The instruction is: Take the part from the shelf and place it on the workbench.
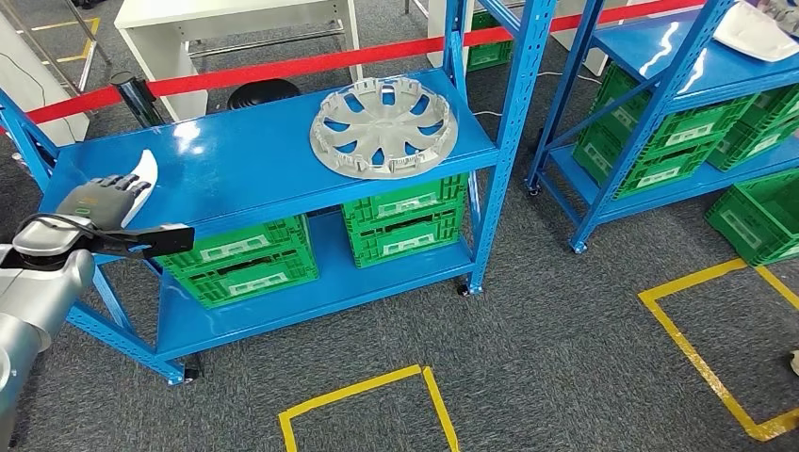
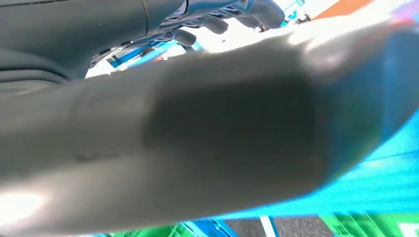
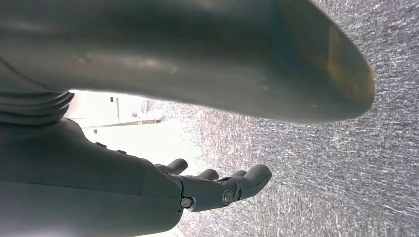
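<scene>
Caught at the taking step, nothing yet carried off. Found the left hand (image 1: 102,200) at the left end of the blue shelf (image 1: 245,151), on its top deck, with fingers laid over the white part (image 1: 143,177), which stood tilted on edge and rose past the fingertips. Could not tell whether the grip had truly closed: in the left wrist view saw the thick thumb (image 2: 222,138) blurred across the middle and the darker fingers (image 2: 217,22) curled beyond it against a bright glare. Noted a silver wheel cover (image 1: 384,127) lying flat further along the same deck, well apart from the hand. Found the right hand (image 3: 197,190) hanging over grey carpet (image 3: 346,173), fingers spread from the thumb, holding nothing. Judged the next move to call for a firm clasp on the white part, a lift clear of the deck, then a turn toward the bench.
</scene>
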Available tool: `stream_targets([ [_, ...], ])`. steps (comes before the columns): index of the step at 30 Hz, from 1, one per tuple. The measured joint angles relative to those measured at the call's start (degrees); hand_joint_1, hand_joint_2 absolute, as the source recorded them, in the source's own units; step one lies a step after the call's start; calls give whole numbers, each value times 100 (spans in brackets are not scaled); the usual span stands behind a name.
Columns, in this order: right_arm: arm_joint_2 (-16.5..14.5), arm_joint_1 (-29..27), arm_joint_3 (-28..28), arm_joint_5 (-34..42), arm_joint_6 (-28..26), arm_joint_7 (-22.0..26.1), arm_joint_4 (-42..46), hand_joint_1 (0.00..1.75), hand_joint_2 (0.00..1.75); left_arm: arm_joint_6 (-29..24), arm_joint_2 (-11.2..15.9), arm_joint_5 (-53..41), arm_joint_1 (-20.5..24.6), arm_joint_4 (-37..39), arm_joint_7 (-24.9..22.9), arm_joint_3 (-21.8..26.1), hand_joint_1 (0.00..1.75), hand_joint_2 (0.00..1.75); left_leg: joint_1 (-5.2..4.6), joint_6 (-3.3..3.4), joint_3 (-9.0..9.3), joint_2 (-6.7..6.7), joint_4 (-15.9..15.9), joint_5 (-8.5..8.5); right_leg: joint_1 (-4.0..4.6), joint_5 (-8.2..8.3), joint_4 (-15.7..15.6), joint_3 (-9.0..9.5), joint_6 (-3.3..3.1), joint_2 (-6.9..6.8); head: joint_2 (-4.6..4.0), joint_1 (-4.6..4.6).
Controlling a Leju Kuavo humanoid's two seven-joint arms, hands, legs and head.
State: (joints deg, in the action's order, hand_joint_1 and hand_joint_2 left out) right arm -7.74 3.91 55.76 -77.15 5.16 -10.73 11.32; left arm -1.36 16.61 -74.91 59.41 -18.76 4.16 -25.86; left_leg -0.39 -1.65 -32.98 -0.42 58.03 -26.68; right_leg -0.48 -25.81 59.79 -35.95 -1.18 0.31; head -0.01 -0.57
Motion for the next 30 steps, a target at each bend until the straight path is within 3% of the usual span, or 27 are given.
stream_targets([
  [10,-2,2,36,-3,7,0,0,0,0,155,98,-68,225,-95,-157,79,0,0,0,1,1,0,1,-1,0,0,0,1,0,1,1,0],
  [12,-22,1,37,-8,9,0,-1,0,0,162,121,-55,231,-108,-159,95,0,0,-15,76,8,4,-53,-8,-10,91,41,18,49,-11,1,0],
  [14,-39,1,38,-20,10,-8,-2,0,0,168,136,-38,245,-126,-166,114,0,0,5,201,144,17,-212,20,-17,173,123,5,103,-15,1,0],
  [15,-37,3,39,-29,10,-11,-2,0,0,166,138,-34,266,-133,-176,131,0,0,31,242,225,24,-285,45,-18,122,224,-44,111,-10,1,2],
  [17,-28,4,39,-57,11,17,-2,0,0,145,146,-25,291,-144,-192,176,0,0,73,253,289,30,-351,91,-41,-186,698,-271,136,0,1,7],
  [19,-19,-7,39,-89,16,64,-2,0,0,116,174,-21,246,-148,-182,213,0,0,116,202,272,29,-345,106,-100,-478,1279,-576,211,-1,1,5],
  [20,-11,-15,39,-100,20,76,-2,0,0,106,196,-20,209,-148,-168,224,0,0,155,152,267,27,-333,104,-140,-499,1385,-646,264,-4,1,4],
  [21,-2,-21,39,-107,23,79,-2,0,0,101,216,-18,177,-147,-147,233,0,0,211,81,261,25,-305,91,-188,-412,1285,-616,319,-7,1,4],
  [23,14,-26,39,-124,34,79,-3,0,0,103,259,0,150,-149,-109,249,0,0,343,-108,235,18,-173,10,-290,-108,672,-336,489,-2,1,10],
  [24,8,-24,38,-134,43,83,-8,0,0,105,286,14,146,-155,-89,262,0,0,396,-202,195,16,-60,-50,-317,-104,411,-234,529,12,1,34],
  [25,10,-21,38,-142,52,95,-10,0,0,104,313,29,146,-163,-71,273,0,0,414,-279,133,14,40,-111,-332,-136,296,-192,512,9,1,54],
  [26,10,-23,37,-148,64,108,-13,0,0,100,332,41,136,-173,-51,284,0,0,411,-339,81,15,123,-165,-328,-228,333,-225,440,12,1,67],
  [27,14,-31,37,-152,73,116,-15,0,0,94,348,47,119,-181,-38,291,0,0,410,-382,53,17,174,-205,-328,-278,403,-264,311,-7,1,68],
  [28,30,-40,37,-157,79,116,-13,0,0,84,361,50,101,-185,-35,297,0,0,405,-415,43,20,186,-229,-327,-244,472,-277,219,-19,1,46],
  [30,39,-54,37,-163,87,98,-11,0,0,57,379,50,73,-191,-54,311,0,0,409,-437,-16,37,354,-273,-308,-239,508,-261,123,-5,1,-7],
])
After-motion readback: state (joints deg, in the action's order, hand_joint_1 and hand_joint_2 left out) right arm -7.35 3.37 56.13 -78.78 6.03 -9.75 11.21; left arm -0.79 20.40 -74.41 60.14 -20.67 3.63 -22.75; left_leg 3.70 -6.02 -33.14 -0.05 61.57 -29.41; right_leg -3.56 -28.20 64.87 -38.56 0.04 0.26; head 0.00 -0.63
